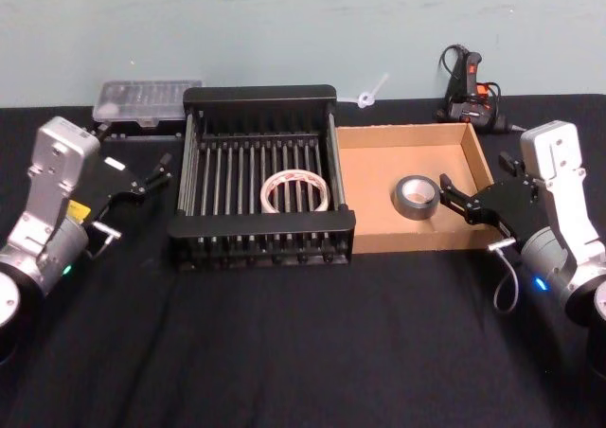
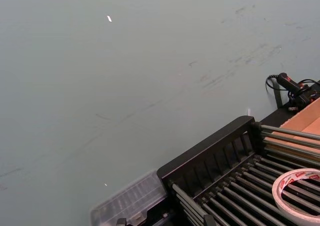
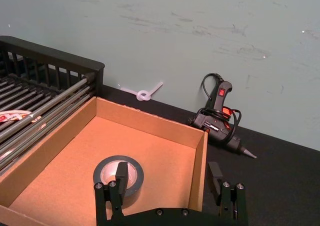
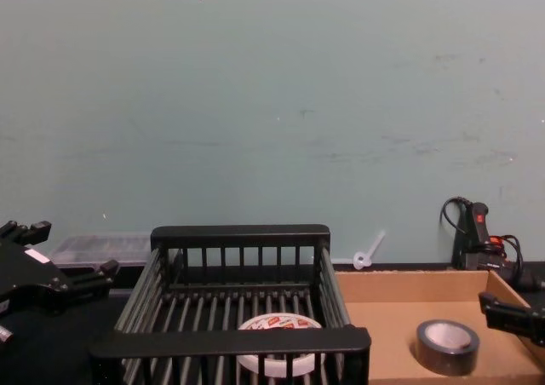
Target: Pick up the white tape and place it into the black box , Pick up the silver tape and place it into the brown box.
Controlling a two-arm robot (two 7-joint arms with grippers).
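Head view tells us both placements look done: the white tape lies in the black box, the silver tape in the brown box, and our left tool and right tool are open, empty

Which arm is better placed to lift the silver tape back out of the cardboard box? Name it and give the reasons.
The right. The right gripper hangs open at the brown box's right wall, just beside the silver tape. The left gripper sits outside the black box, on the far side from that roll.
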